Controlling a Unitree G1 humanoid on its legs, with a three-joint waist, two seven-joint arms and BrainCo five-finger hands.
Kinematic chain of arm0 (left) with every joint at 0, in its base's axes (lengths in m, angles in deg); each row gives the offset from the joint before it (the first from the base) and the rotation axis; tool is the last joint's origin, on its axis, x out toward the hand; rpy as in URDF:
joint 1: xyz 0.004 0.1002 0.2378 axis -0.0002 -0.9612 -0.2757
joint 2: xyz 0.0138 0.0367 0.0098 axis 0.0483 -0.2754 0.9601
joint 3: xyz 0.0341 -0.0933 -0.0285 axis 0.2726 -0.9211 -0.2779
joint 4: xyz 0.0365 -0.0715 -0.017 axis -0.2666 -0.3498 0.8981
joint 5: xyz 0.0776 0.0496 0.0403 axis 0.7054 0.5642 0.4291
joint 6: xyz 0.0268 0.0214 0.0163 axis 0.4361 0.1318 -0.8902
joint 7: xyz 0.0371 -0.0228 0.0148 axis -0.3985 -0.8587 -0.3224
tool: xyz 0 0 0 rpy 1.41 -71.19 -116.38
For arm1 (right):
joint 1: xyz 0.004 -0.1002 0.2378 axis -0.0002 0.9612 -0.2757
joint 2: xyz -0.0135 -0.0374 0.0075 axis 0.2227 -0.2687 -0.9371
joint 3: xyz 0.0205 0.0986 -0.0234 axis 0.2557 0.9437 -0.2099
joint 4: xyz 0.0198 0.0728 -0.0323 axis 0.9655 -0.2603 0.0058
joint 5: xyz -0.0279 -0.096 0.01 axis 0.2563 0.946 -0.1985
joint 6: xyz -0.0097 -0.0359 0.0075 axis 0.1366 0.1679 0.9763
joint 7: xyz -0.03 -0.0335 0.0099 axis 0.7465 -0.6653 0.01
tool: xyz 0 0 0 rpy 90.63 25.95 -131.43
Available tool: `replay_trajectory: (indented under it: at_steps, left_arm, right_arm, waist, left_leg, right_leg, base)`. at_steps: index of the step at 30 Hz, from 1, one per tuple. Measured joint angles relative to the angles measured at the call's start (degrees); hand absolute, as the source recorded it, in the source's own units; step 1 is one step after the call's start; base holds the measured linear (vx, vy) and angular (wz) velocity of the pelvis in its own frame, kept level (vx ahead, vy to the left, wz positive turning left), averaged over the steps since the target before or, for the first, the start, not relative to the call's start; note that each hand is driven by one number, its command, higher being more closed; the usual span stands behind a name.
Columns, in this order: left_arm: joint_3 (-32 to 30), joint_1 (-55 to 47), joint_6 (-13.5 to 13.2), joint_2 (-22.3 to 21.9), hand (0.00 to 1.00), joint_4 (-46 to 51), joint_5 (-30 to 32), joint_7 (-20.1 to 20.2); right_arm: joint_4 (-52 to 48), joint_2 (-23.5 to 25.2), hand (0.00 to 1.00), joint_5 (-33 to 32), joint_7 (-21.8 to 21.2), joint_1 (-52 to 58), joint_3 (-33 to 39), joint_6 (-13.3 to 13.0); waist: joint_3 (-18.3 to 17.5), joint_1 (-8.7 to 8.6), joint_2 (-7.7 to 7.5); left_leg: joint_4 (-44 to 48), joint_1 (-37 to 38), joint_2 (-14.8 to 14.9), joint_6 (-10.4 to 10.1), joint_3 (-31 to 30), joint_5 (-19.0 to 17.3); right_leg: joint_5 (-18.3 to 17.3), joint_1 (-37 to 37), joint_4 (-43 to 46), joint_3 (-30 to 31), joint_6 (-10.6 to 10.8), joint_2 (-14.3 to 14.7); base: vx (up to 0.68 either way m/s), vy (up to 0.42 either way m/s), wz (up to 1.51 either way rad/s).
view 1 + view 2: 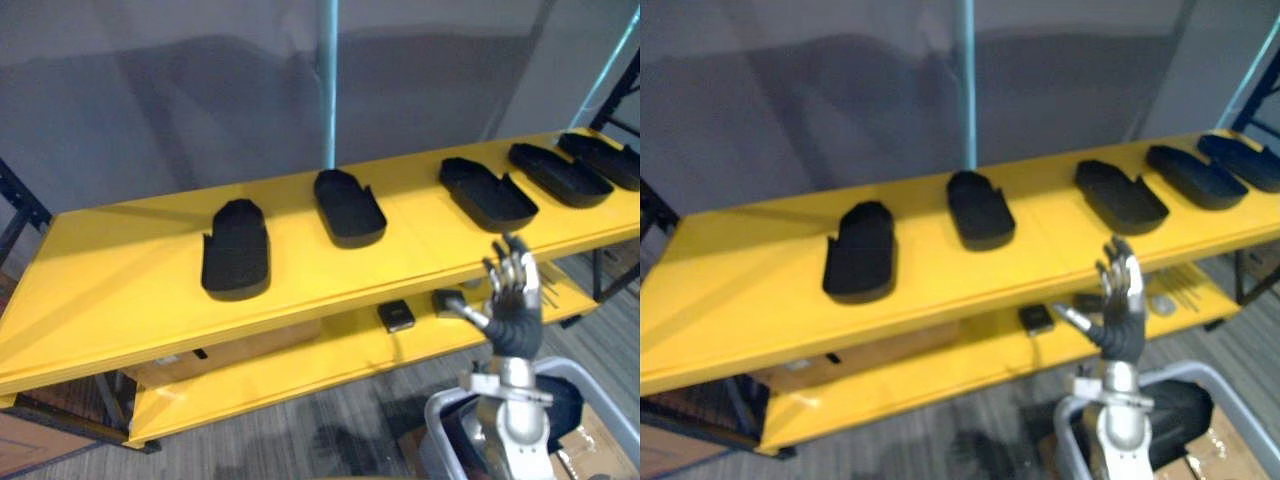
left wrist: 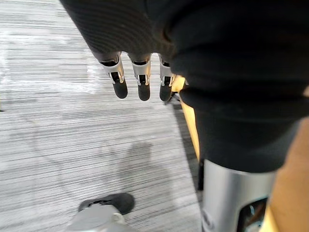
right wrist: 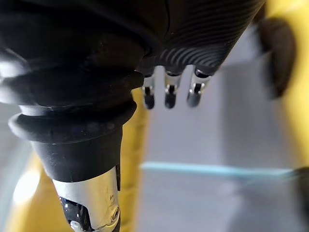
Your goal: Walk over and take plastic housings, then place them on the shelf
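Yellow shelf (image 1: 120, 290), black plastic housings (image 1: 236, 250) in a row, right hand (image 1: 512, 287) raised, fingers spread, empty, left hand (image 2: 141, 73) relaxed, empty

Five housings (image 1: 236, 250) (image 1: 349, 207) (image 1: 487, 192) (image 1: 559, 173) (image 1: 605, 157) line the top shelf (image 1: 120, 300), two small black boxes (image 1: 397, 316) sit below, plus one grey bin (image 1: 1210, 372).

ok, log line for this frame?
right hand: open, empty, raised before shelf | left hand: open, empty, over floor | housings: five on top level
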Motion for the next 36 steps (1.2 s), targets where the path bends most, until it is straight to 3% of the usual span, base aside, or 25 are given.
replay_trajectory:
  at_steps: [5,8,10,11,13,16,18,27,32,36]
  left_arm:
    - [-4.1,-1.6,-0.7,-2.6,0.0,-2.2,-1.9,0.7]
    - [-6.5,-2.1,-2.0,-3.5,0.0,-2.2,-2.3,1.1]
    - [-8.2,-2.9,-2.7,-3.9,0.0,-2.2,-3.0,1.7]
    - [-8.5,-3.1,-2.9,-3.9,0.0,-2.2,-3.7,1.7]
    - [-10.0,-3.0,-4.5,-3.9,0.0,-2.1,-4.0,1.8]
    - [-10.9,-3.1,-4.9,-3.9,0.0,-2.1,-4.5,1.7]
    - [-10.9,-3.1,-5.1,-3.9,0.0,-2.0,-4.5,1.7]
    - [-10.9,-2.5,-8.4,-3.9,0.0,0.6,-8.5,0.9]
    - [-10.9,-2.5,-8.2,-3.8,0.0,0.8,-9.1,-0.2]
    - [-10.9,-2.5,-5.9,-3.9,0.0,0.7,-11.3,-0.2]
  right_arm:
    - [-0.4,-1.4,0.0,-8.3,-13.8,-13.0,-7.4,1.5]
    - [0.2,-1.3,0.0,-11.2,-21.2,-19.6,-12.7,6.1]
    - [3.4,-0.3,0.0,-12.2,-25.5,-25.3,-17.4,11.8]
    - [4.6,0.2,0.0,-12.2,-26.2,-26.5,-18.4,12.9]
    - [7.5,1.5,0.0,-12.9,-29.4,-29.3,-21.1,17.9]
    - [9.4,2.6,0.0,-13.2,-31.5,-30.9,-23.4,21.8]
    - [9.9,3.0,0.0,-13.2,-31.6,-31.6,-24.6,23.0]
    - [18.6,5.0,0.0,-6.6,-30.9,-35.1,-26.6,23.2]
    - [24.2,4.8,0.0,-1.5,-29.1,-35.6,-27.8,23.3]
    - [28.9,4.6,0.0,-0.7,-29.1,-38.4,-27.9,24.9]
  waist:
    - [1.2,1.91,0.26]
    - [1.7,3.88,-0.02]
    - [1.9,5.07,-0.72]
    - [1.9,5.31,-0.95]
    - [2.4,6.6,-1.84]
    - [2.6,7.67,-2.52]
    - [2.2,7.75,-3.54]
    - [2.6,8.04,-4.15]
    - [2.8,9.79,-4.6]
    - [4.8,10.93,-5.03]
  left_leg:
    - [0.0,0.1,-0.4,0.1,-2.6,0.7]
    - [-0.2,0.0,-0.4,0.0,-3.6,1.1]
    - [-0.8,-0.1,-0.4,-0.1,-4.7,1.7]
    - [-1.1,-0.1,-0.4,-0.1,-4.9,2.0]
    - [-1.3,-0.8,-0.5,-0.2,-6.2,2.5]
    - [-1.2,-1.6,-0.7,-0.2,-7.4,2.7]
    - [-1.0,-2.0,-0.8,-0.2,-7.8,2.8]
    - [0.7,-3.6,-0.7,-0.3,-8.8,2.6]
    - [1.1,-4.6,-0.4,-0.5,-9.3,2.7]
    - [1.9,-5.1,-0.1,-0.8,-9.5,2.5]
  right_leg:
    - [-0.1,1.6,0.0,-2.3,0.0,-0.3]
    - [-0.2,2.0,0.0,-3.3,-0.1,-0.2]
    - [-0.3,2.2,0.0,-4.4,-0.3,-0.1]
    - [-0.3,2.2,0.0,-4.7,-0.3,-0.1]
    - [-0.4,2.3,0.0,-5.7,-0.4,0.0]
    - [-0.4,2.2,0.0,-6.7,-0.4,-0.1]
    - [-0.4,2.2,0.0,-6.9,-0.5,-0.1]
    - [-1.7,1.4,1.1,-7.2,-1.3,0.1]
    - [-1.5,1.0,1.0,-8.2,-1.6,0.6]
    - [-1.0,1.0,0.9,-8.4,-1.4,0.7]
  base:
    - [-0.04,-0.019,0.26]
    - [-0.06,-0.023,0.17]
    - [-0.05,-0.032,0.24]
    - [-0.04,-0.035,0.26]
    - [-0.04,-0.035,0.26]
    - [-0.01,-0.017,0.21]
    - [0.0,-0.009,0.16]
    - [-0.03,-0.007,0.05]
    - [0.0,-0.019,0.09]
    - [0.0,-0.005,0.01]
